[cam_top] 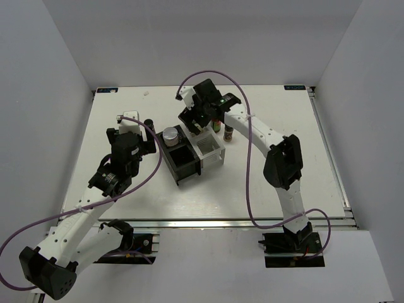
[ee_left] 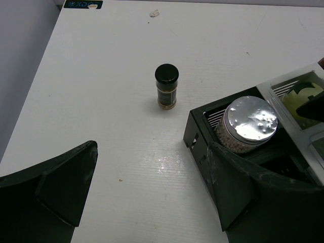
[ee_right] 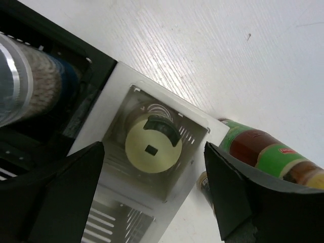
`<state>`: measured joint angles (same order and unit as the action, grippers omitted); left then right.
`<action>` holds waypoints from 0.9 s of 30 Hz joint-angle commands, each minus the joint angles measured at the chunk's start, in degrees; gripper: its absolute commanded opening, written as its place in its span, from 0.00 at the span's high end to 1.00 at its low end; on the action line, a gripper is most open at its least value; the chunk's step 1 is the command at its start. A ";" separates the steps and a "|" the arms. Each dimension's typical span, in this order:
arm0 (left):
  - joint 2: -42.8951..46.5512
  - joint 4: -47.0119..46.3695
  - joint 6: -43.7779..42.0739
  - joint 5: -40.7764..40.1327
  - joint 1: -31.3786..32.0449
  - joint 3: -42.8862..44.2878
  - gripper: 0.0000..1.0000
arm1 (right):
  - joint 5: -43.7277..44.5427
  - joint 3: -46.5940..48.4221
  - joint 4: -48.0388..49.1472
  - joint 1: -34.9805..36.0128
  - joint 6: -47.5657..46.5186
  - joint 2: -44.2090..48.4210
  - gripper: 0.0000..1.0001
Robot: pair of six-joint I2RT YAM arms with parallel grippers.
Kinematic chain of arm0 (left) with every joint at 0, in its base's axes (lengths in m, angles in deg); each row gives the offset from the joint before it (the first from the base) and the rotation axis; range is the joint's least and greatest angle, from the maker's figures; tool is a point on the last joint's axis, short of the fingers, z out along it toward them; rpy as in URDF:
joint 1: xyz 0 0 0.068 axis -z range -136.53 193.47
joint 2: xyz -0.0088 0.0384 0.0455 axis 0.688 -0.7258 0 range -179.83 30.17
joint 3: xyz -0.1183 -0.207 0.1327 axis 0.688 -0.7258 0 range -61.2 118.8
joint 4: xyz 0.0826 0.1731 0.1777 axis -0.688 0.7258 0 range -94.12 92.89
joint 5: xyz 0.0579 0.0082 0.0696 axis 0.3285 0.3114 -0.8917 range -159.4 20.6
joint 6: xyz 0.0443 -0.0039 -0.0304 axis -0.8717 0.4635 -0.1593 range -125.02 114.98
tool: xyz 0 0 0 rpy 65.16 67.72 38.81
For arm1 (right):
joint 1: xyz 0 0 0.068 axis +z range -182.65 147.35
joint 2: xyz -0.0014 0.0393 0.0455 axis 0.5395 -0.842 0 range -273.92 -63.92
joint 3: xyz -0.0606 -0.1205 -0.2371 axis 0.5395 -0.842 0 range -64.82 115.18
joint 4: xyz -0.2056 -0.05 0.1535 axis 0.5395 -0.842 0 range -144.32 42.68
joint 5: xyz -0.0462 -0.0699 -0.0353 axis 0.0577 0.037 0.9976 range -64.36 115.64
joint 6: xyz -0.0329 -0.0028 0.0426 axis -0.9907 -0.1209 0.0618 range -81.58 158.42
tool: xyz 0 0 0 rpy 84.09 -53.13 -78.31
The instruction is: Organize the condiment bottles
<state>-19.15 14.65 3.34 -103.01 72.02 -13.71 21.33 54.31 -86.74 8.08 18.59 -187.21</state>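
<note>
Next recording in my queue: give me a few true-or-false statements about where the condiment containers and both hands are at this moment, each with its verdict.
1. The silver-lidded jar sits in a black compartment of the rack. True.
2. The cream bottle lies on the table, outside the rack. False: it is in a white compartment, under the open right hand.
3. The left hand is closed on a black-lidded spice jar. False: the hand is open and empty, and the jar stands on the table ahead of it, untouched.
4. The tall sauce bottle is outside the rack, beside its white part. True.
</note>
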 commanded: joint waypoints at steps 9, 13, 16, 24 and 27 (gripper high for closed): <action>0.80 -1.45 -0.27 0.91 -0.26 -0.29 0.02 | -4.29 -13.56 11.64 -2.93 8.30 23.07 0.38; 0.63 -1.45 -0.27 1.00 -0.26 -0.29 0.02 | -5.09 -16.21 14.80 -7.75 13.59 24.49 0.26; 0.63 -1.54 -0.27 1.00 -0.26 -0.37 0.02 | -5.35 -18.23 18.23 -11.72 17.46 25.28 0.11; -0.25 -1.54 -0.36 1.52 -0.26 -0.37 0.02 | -9.39 -21.06 25.53 -16.56 15.80 22.75 0.11; -0.43 -1.36 -0.36 1.26 -0.26 -0.29 0.02 | -10.62 -19.21 25.36 -16.56 14.21 19.85 0.11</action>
<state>-19.48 13.82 3.34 -102.24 72.02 -13.73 13.39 32.28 -65.50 -9.14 34.13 -165.04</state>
